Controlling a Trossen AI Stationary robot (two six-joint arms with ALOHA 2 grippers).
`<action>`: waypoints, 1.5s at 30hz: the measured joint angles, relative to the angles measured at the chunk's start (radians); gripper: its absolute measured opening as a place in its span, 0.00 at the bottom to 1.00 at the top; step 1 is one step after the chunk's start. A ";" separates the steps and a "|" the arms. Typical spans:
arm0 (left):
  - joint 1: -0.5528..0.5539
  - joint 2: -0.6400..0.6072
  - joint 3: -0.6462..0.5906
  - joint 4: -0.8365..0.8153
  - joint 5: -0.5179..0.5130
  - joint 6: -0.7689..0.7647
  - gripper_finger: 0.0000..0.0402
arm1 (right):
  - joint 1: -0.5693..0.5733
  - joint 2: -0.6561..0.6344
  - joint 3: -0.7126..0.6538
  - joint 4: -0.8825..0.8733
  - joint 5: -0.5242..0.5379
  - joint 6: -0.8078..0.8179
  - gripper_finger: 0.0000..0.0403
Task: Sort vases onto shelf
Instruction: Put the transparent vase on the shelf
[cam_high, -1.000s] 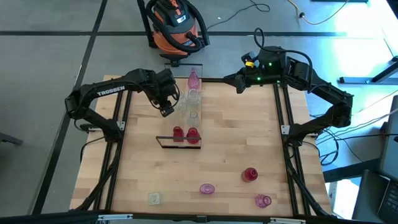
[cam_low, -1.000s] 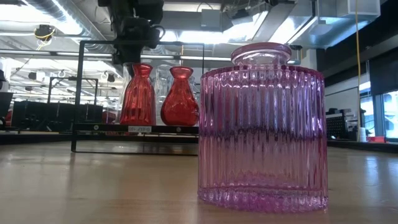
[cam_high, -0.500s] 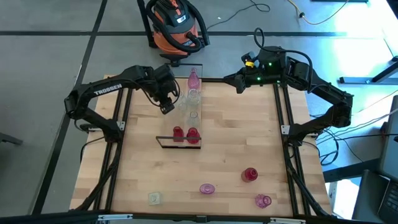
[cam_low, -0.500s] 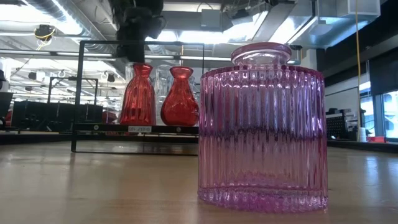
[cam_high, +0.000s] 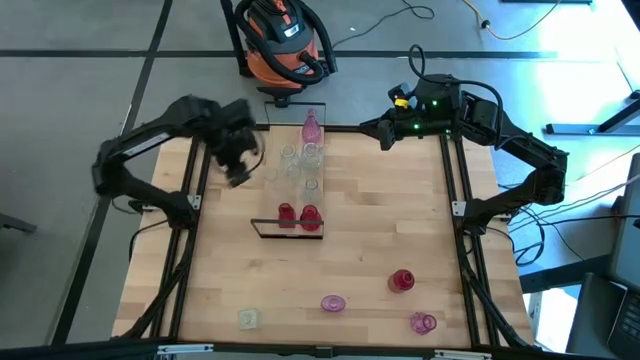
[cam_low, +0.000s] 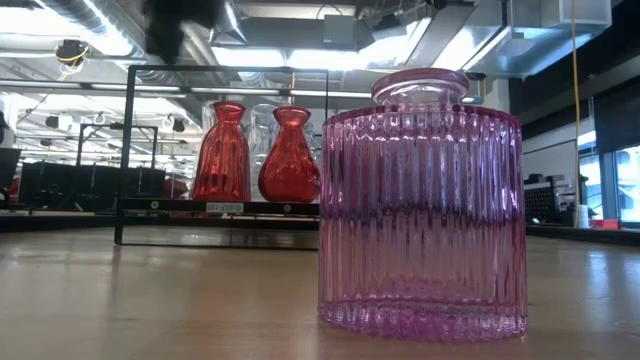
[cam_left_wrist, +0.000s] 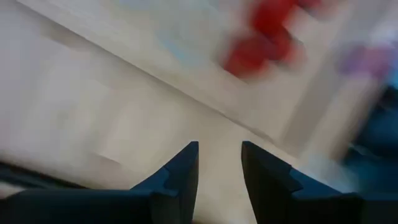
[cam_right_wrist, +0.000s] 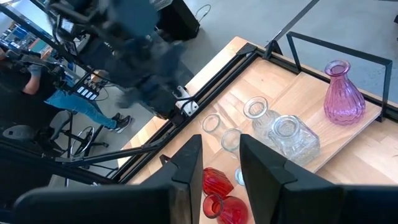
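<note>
The shelf (cam_high: 296, 198) runs from the table's far edge toward its middle. On it stand a pink vase (cam_high: 311, 127), several clear vases (cam_high: 311, 156) and two red vases (cam_high: 298, 214), which the low view shows as red vases (cam_low: 255, 152) side by side. Four vases stand loose near the front edge: clear (cam_high: 248, 318), pink (cam_high: 333, 302), red (cam_high: 402, 281), pink (cam_high: 423, 322). My left gripper (cam_high: 237, 170) hangs left of the shelf, raised, open and empty, with a gap between its fingers (cam_left_wrist: 219, 163). My right gripper (cam_high: 383, 130) waits open at the far right.
A ribbed pink vase (cam_low: 421, 200) stands close in front of the low camera. The black table frame (cam_high: 455, 200) runs along both sides. An orange vacuum cleaner (cam_high: 283, 40) stands behind the far edge. A person (cam_right_wrist: 74, 99) shows in the room beyond the left side.
My left gripper has risen and swung away from the shelf's clear vases toward the table's left edge, with nothing between its fingers. The vases on the shelf stand as before.
</note>
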 joint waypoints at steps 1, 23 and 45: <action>-0.020 -0.038 -0.022 -0.021 0.063 -0.011 0.28 | 0.000 0.000 0.000 0.000 0.000 0.000 0.23; -1.206 -0.367 -0.779 1.226 -0.238 -0.948 0.28 | 0.000 0.000 -0.009 -0.074 -0.032 -0.117 0.23; -1.443 0.307 -0.429 1.018 -0.619 -1.166 0.28 | 0.000 0.000 -0.009 -0.103 -0.175 -0.220 0.23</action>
